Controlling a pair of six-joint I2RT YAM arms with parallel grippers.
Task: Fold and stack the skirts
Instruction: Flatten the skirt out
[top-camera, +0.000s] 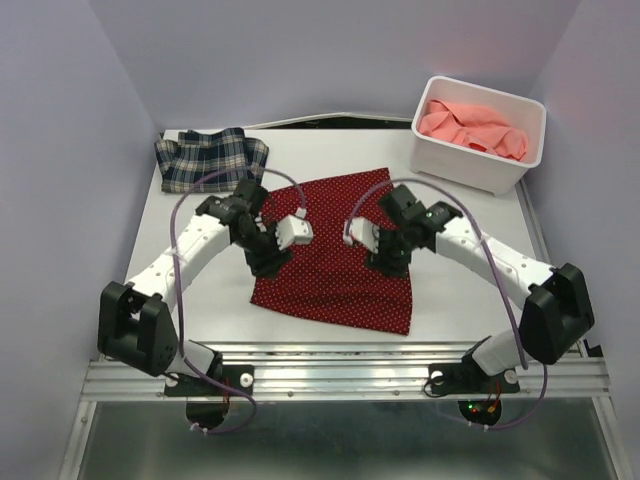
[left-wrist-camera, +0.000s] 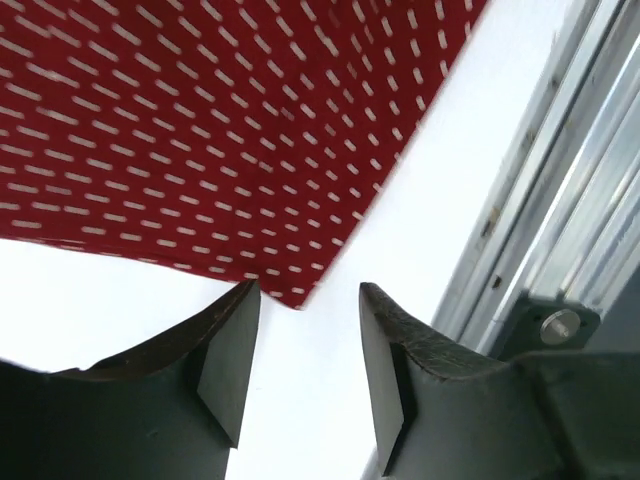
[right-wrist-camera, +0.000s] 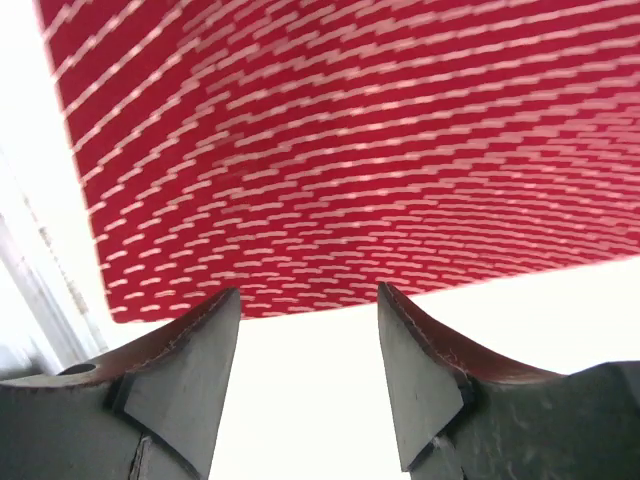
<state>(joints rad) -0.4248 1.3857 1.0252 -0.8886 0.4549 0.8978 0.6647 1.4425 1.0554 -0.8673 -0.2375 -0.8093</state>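
The dark red dotted skirt (top-camera: 335, 255) lies spread flat in the middle of the table. My left gripper (top-camera: 268, 262) hovers over its left side, open and empty. In the left wrist view the red skirt's (left-wrist-camera: 220, 130) near corner lies just beyond the open left gripper (left-wrist-camera: 308, 300). My right gripper (top-camera: 390, 258) stands over the skirt's right side, also open and empty. In the right wrist view the red skirt's (right-wrist-camera: 350, 150) near hem runs just past the right gripper (right-wrist-camera: 308, 305). The plaid skirt (top-camera: 210, 158) lies folded at the back left. The salmon-pink skirt (top-camera: 470, 128) is crumpled in the bin.
A white plastic bin (top-camera: 520, 165) stands at the back right corner. A metal rail (top-camera: 340, 375) runs along the table's near edge, also seen at the right of the left wrist view as the rail (left-wrist-camera: 545, 200). Pale walls close in the sides and back.
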